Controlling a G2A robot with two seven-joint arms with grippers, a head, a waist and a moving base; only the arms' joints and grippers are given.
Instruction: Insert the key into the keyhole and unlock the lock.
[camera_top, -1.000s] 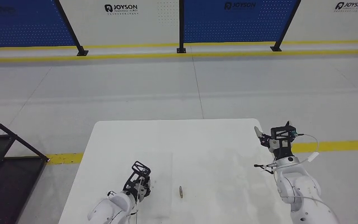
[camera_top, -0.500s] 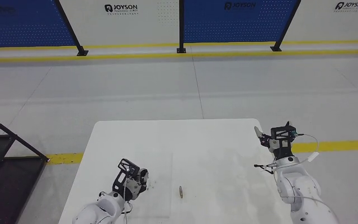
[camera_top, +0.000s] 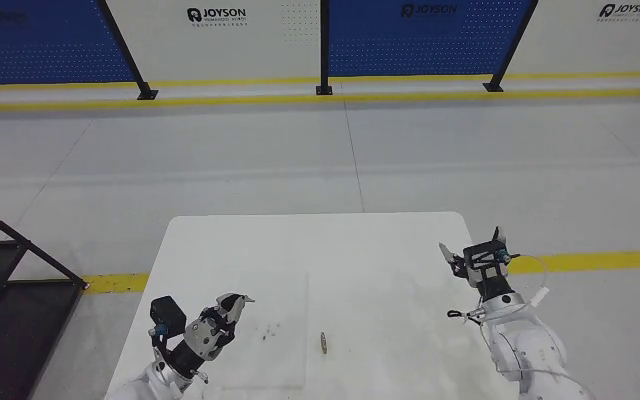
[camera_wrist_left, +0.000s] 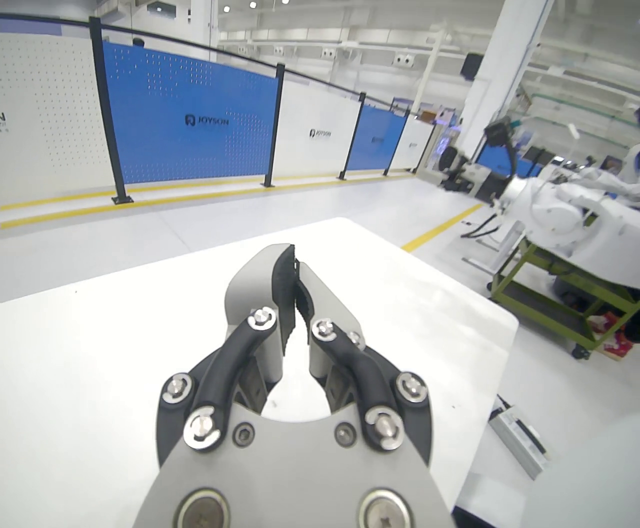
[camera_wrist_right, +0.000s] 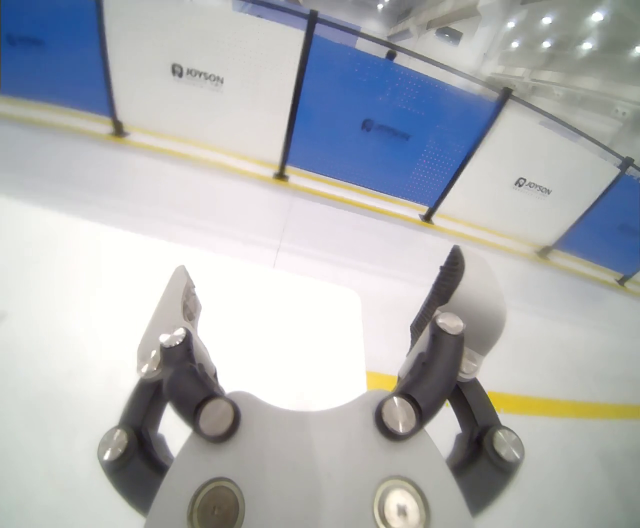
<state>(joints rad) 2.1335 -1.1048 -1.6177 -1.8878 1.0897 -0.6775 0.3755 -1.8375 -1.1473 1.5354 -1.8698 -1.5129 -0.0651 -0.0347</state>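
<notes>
Top view looks down on the table (camera_top: 300, 250), shared with wrist views close behind the left hand (camera_wrist_left: 295, 272) and right hand (camera_wrist_right: 317, 265).

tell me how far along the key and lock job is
Done: nothing I can confirm; no key sits in any lock. In hand: can't tell. The left end effector is shut, whether on something or not I can't see, and the right end effector is open and empty. One small metal object lies untouched on the table, too small to tell whether key or lock. Remaining: any grasping still needed, inserting, turning.

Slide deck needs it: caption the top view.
Small metal object lies on the white table between left gripper and right gripper, held by neither.
</notes>
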